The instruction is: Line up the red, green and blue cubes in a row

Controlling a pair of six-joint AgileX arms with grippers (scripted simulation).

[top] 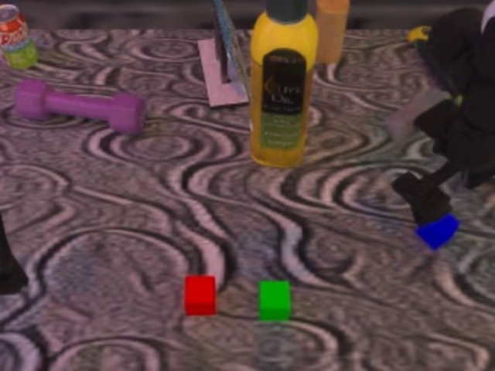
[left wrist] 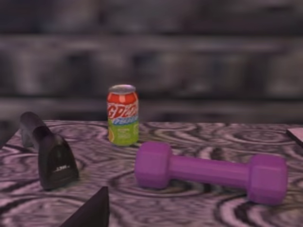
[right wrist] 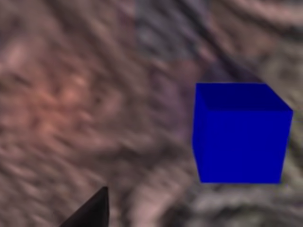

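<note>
Nearest the front of the swirl-patterned surface (top: 116, 232), the red cube (top: 200, 295) and the green cube (top: 274, 300) sit side by side with a small gap, both plain and flat on their faces. Farther back on the right, the right pincer (top: 430, 216) is beside the deep blue cube (top: 438, 230), which rests turned at an angle near its tip. The left pincer (top: 8, 267) is parked at the left edge; whether it is open I cannot tell. Beyond stand a yellow oil bottle (top: 282, 85), a purple dumbbell (top: 77, 104) and a soda can (top: 17, 36).
</note>
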